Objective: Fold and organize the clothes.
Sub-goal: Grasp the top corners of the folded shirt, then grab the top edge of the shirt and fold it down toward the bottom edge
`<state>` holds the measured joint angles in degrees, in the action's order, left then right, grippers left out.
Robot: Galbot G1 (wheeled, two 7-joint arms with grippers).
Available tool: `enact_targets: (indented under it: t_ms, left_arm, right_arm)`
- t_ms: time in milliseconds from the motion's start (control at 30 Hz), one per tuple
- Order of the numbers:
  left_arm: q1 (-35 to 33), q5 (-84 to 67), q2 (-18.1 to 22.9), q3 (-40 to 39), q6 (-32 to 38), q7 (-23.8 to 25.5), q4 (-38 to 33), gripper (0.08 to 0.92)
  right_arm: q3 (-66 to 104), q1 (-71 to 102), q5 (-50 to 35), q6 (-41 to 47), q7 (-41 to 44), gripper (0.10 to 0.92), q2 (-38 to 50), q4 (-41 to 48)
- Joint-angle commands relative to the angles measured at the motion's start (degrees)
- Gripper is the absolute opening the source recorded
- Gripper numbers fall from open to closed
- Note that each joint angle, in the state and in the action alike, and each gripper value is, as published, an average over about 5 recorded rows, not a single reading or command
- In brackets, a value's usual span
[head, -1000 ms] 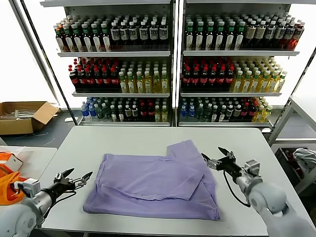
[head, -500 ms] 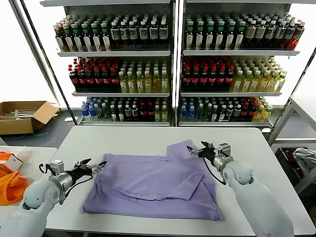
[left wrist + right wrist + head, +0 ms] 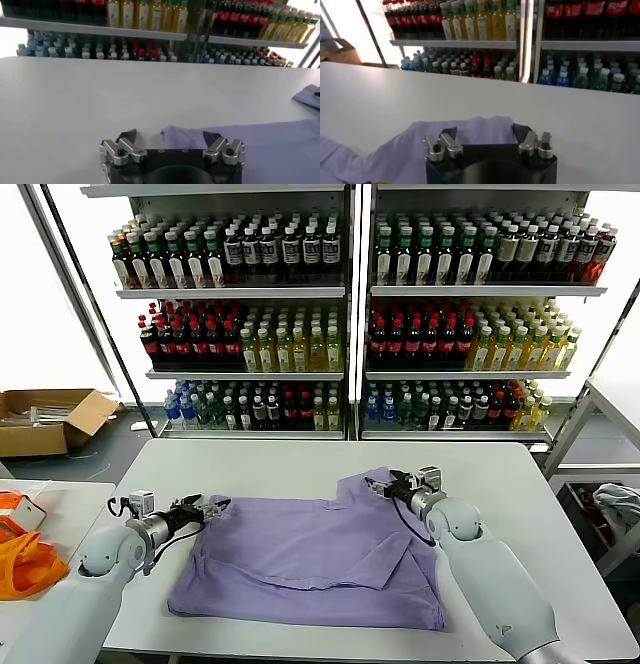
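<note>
Both grippers have reached the T-shirt (image 3: 320, 559); wrist views show fingers (image 3: 127, 136) apart astride its edges.

Head camera high over table (image 3: 300, 459), wrist cameras low, shelves-facing

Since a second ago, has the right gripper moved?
Yes. The right gripper has travelled from the table's right side, away from the robot and leftward, to the T-shirt's far-right sleeve; its jaws straddle that edge.
</note>
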<state>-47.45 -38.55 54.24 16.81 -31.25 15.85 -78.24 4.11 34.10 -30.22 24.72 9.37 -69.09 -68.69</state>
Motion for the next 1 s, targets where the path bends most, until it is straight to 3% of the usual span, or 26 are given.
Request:
enact_targets:
  t_ms: [33,467,567,733,1000]
  left_arm:
    - [1.2,0.5,0.1,-2.5,-0.4,0.6,2.0,0.710]
    - [-0.3,0.6,-0.5,-2.3,0.0,1.0,-0.2,0.338]
    - [-0.4,0.2,-0.6,-1.3,0.5,0.8,-1.8,0.251]
    - [-2.4,-1.4,-1.8,1.5,0.1,0.3,-6.9,0.118]
    - [-9.8,-2.5,-3.2,7.6,-0.7,-0.9,-16.5,0.087]
  right_arm:
    - [-0.8,-0.4,0.5,0.0,-0.2,0.570,-1.2,1.8]
    - [-0.3,-0.1,-1.2,-0.7,-1.2,0.172,-0.4,-1.6]
    - [0.4,0.2,-2.3,-1.0,-1.9,0.114,-0.1,-3.1]
    - [2.0,2.4,-3.0,-1.0,-2.7,0.106,1.1,-8.4]
    - [6.4,9.8,-6.5,1.2,-5.0,0.106,5.1,-24.5]
